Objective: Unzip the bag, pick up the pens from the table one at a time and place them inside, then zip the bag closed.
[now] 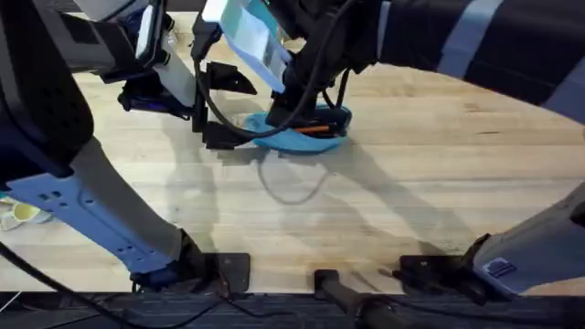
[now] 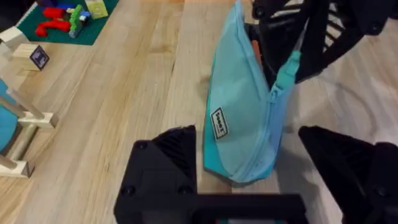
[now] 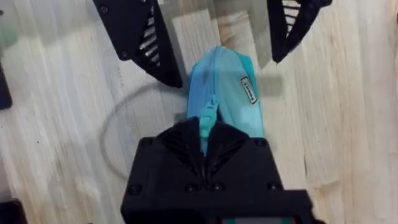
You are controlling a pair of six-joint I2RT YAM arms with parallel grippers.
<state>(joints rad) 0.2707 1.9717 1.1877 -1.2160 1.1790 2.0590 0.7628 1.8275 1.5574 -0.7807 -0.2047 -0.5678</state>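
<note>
Right tool [image 3: 206, 148] clamps zipper pull [image 3: 207, 118] — left tool [image 2: 249, 180] (agape) straddles bag [image 2: 239, 112].

black ribbed tool fingers [image 3: 144, 34], looping black cables [image 1: 212, 111]

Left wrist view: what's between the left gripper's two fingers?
The end of the bag lies between the open left fingers, on the table. The right gripper is shut on its zipper pull.

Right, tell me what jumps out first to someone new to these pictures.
The light blue bag at the table's far middle, with an orange pen showing in its opening. The right gripper is shut on the bag's zipper pull, while the left gripper sits open around the bag's other end.
</note>
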